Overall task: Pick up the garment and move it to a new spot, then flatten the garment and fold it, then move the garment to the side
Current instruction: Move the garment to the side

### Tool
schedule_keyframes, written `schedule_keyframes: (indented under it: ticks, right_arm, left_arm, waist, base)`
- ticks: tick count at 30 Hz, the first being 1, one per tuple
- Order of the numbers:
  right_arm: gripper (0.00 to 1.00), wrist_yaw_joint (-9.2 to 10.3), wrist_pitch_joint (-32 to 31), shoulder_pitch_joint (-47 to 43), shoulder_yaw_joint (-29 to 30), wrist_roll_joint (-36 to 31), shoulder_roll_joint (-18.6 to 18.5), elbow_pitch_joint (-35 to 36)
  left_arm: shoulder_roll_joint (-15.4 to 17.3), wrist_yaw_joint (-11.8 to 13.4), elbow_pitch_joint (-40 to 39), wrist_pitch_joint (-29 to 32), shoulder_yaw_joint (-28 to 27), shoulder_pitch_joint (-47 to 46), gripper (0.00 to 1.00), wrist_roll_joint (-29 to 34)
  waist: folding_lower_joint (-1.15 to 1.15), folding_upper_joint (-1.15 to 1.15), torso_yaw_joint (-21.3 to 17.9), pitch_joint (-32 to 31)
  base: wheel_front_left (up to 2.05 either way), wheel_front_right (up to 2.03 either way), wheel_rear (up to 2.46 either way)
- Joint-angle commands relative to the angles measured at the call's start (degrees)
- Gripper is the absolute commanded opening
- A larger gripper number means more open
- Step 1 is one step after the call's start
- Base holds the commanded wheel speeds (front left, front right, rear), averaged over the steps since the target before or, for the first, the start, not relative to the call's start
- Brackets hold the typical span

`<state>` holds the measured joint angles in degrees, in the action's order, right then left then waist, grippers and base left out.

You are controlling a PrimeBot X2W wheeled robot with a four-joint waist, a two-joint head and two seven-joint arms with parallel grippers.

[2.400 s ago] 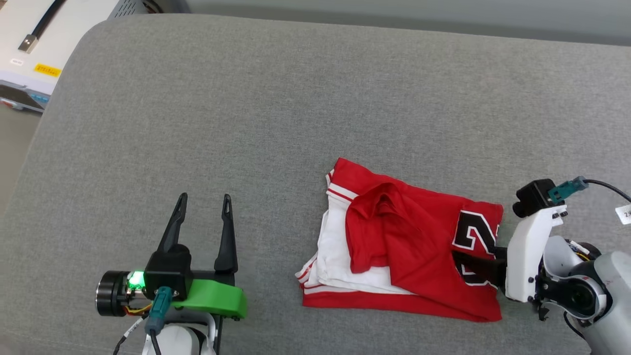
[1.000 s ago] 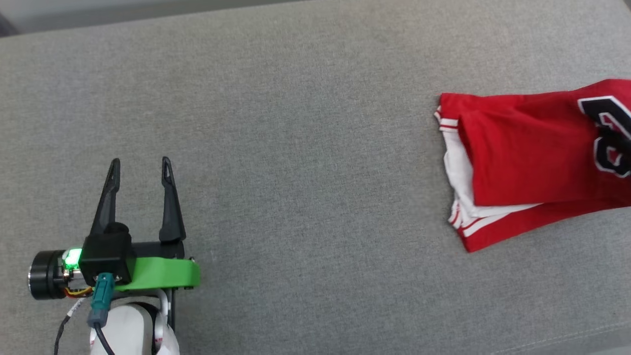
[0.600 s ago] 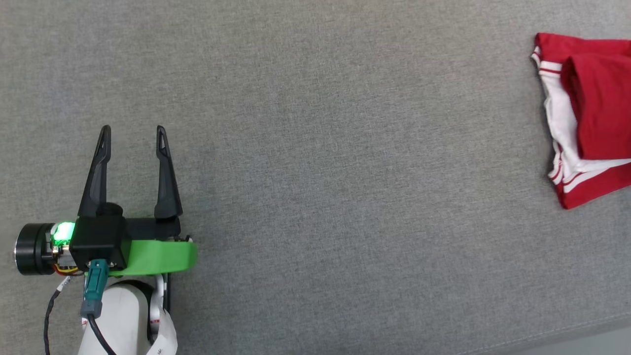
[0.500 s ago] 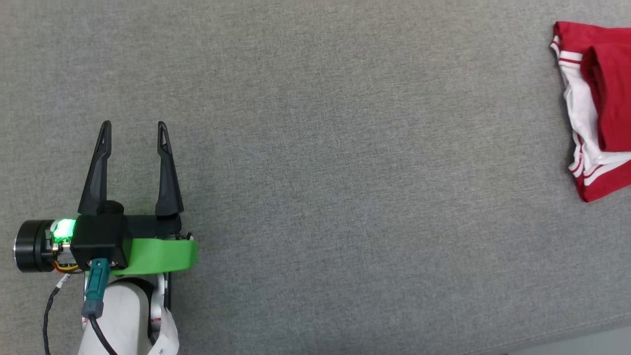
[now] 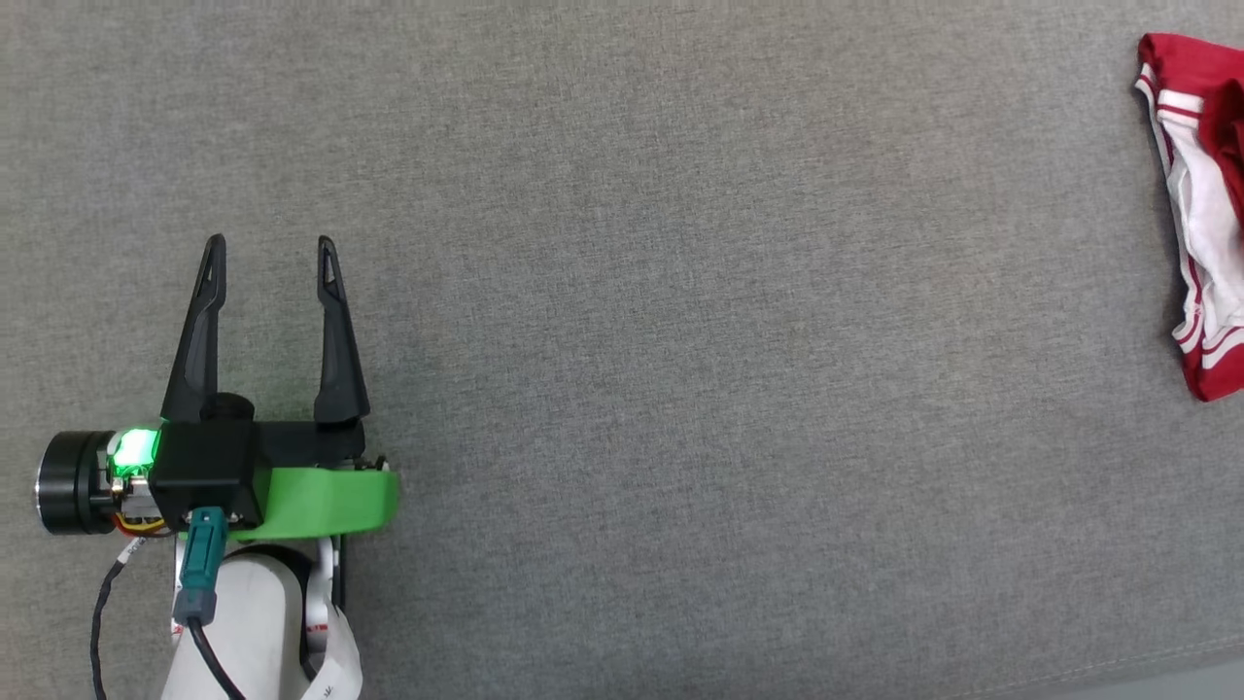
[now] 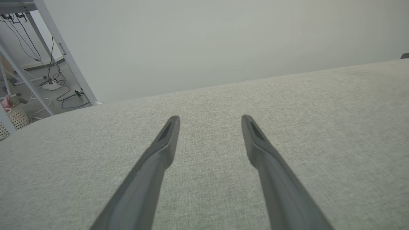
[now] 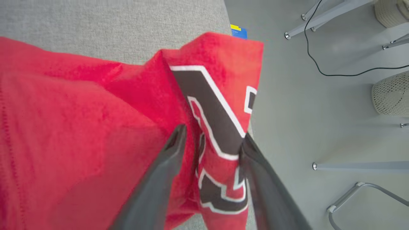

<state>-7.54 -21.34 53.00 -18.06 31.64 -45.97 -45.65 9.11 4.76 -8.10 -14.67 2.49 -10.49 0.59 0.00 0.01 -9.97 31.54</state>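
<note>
Red garment lies at the grey cushion edge, its printed fold between the spread fingers of the right gripper, and the left gripper is also spread.

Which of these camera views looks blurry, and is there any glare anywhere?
Right wrist view: the garment near the lens looks soft, the floor sharper. Left wrist view: the cushion looks washed pale. Head view: sharp, evenly lit, a green light glowing behind the left gripper.
</note>
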Motion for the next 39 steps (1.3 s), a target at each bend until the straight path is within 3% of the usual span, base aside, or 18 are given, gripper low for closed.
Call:
schedule_keyframes:
  ticks: [1, 3, 9, 17, 31, 39]
  right_arm:
    - [1.00, 0.05, 1.7, 1.1, 0.3, -1.1, 0.1, -0.3]
    - [1.00, 0.05, 3.3, 0.9, 0.5, -1.5, 0.3, -0.6]
    - [1.00, 0.05, 19.7, -0.2, 3.0, -7.9, 0.9, 3.2]
    - [1.00, 0.05, 34.5, -4.4, 8.9, -14.8, 9.1, 9.9]
    - [1.00, 0.05, 36.3, -23.2, 13.3, -19.4, 25.3, 32.4]
    - [1.00, 0.05, 36.3, -35.9, 13.4, -19.4, 30.7, 37.5]
  left_arm:
    - [0.0, 0.4, 0.3, -0.3, 0.2, -0.3, 1.00, 0.0]
    - [-0.2, 0.5, 0.7, -0.3, 0.4, 0.2, 1.00, -0.2]
    - [-0.9, 0.9, 2.1, -0.3, 0.5, 3.1, 1.00, -1.5]
    - [-1.9, 1.1, 3.1, -0.3, 0.2, 6.8, 1.00, -3.1]
    - [-2.9, 0.6, 5.7, -0.3, 1.3, 8.7, 1.00, -3.6]
    - [-3.3, 0.4, 7.4, -0.3, 0.9, 10.7, 1.00, -4.4]
  waist:
    - [0.00, -0.01, 0.4, -1.6]
    - [0.00, -0.01, 0.7, -2.9]
    - [0.00, -0.01, 2.4, -9.0]
    - [0.00, -0.01, 5.1, -15.2]
    - [0.00, -0.01, 10.3, -21.8]
    - [0.00, -0.01, 11.5, -24.8]
  base:
    - [0.00, 0.00, 0.00]
    - [0.00, 0.00, 0.00]
    - [0.00, 0.00, 0.00]
    - [0.00, 0.00, 0.00]
    - [0.00, 0.00, 0.00]
    - [0.00, 0.00, 0.00]
